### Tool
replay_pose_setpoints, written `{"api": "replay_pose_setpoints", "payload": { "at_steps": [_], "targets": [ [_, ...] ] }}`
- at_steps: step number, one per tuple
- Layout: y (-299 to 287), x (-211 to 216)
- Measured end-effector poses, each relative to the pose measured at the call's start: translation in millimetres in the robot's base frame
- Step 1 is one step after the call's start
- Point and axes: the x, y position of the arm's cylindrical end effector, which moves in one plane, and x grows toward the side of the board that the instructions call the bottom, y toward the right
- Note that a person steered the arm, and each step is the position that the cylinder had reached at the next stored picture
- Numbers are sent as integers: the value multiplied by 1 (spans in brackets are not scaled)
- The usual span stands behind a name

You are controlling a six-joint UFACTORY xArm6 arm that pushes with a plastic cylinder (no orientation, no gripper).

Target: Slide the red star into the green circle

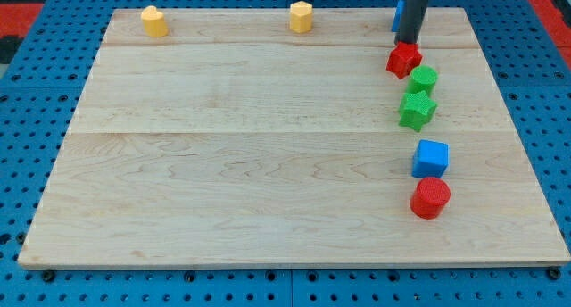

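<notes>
The red star [403, 60] lies near the view's top right on the wooden board [223, 164]. My tip [408, 44] sits right at the star's top edge, touching or nearly touching it. The green circle [424, 78] lies just to the lower right of the red star, touching or almost touching it. A green star [417, 110] sits directly below the green circle.
A blue block [397, 17] is partly hidden behind the rod at the top edge. A blue cube [431, 158] and a red cylinder [430, 197] lie lower on the right. Two yellow blocks [154, 21] [302, 16] sit along the top edge.
</notes>
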Motion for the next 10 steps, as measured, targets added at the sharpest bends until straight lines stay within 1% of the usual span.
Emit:
{"api": "replay_pose_setpoints", "payload": {
  "at_steps": [1, 2, 3, 4, 5, 6, 7, 8, 10],
  "targets": [
    [-38, -13],
    [-43, 15],
    [-32, 43],
    [-11, 48],
    [5, 46],
    [0, 27],
    [20, -8],
    [58, 11],
    [40, 49]
  ]
}}
